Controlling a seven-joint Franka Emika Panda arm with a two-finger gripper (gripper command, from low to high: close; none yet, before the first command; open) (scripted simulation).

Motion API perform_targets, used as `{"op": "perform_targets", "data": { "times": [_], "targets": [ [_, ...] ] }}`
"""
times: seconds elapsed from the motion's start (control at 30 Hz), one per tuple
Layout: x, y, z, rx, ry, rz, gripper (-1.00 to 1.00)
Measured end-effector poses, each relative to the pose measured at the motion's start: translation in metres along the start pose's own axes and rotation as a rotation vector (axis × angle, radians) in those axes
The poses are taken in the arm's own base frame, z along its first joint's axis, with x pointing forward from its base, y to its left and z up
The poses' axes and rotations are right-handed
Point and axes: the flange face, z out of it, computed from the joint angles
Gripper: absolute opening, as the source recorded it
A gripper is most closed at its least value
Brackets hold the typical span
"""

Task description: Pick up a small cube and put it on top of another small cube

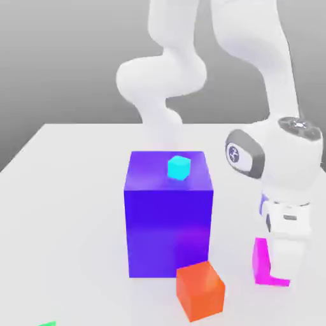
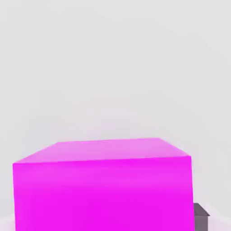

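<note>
The pincer (image 1: pixel 275 270) is down low on the white worktop (image 1: pixel 76 210), grasping the pink cube (image 1: pixel 260 261) that sits there. An orange cube (image 1: pixel 200 290) sits near it, just in front of a big purple block (image 1: pixel 167 223). A tiny cyan cube (image 1: pixel 179 167) rests on top of the block.

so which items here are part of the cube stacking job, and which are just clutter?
Job:
- magenta cube, on the table at the gripper
- orange cube, similar size, likely the base

Clutter:
- purple block
- cyan cube, on top of the purple block
- green object at the frame edge
</note>
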Motion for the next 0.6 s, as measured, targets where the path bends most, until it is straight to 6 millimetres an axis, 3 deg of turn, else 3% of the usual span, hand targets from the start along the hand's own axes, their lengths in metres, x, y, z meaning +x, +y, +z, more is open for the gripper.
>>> {"op": "perform_targets", "data": {
  "times": [0.07,0.1,0.2,0.27,0.43,0.6],
  "targets": [
    [0.004,-0.003,-0.017,0.0,0.002,-0.022,-1.0],
    [0.009,0.013,-0.02,0.002,0.0,0.016,-1.0],
    [0.021,0.093,-0.024,0.01,-0.009,0.23,-1.0],
    [0.018,0.15,-0.026,0.013,-0.014,0.383,-1.0],
    [-0.021,0.274,-0.034,0.015,-0.016,0.731,-1.0],
    [-0.087,0.379,-0.038,0.01,-0.006,1.069,-1.0]
  ]
}}
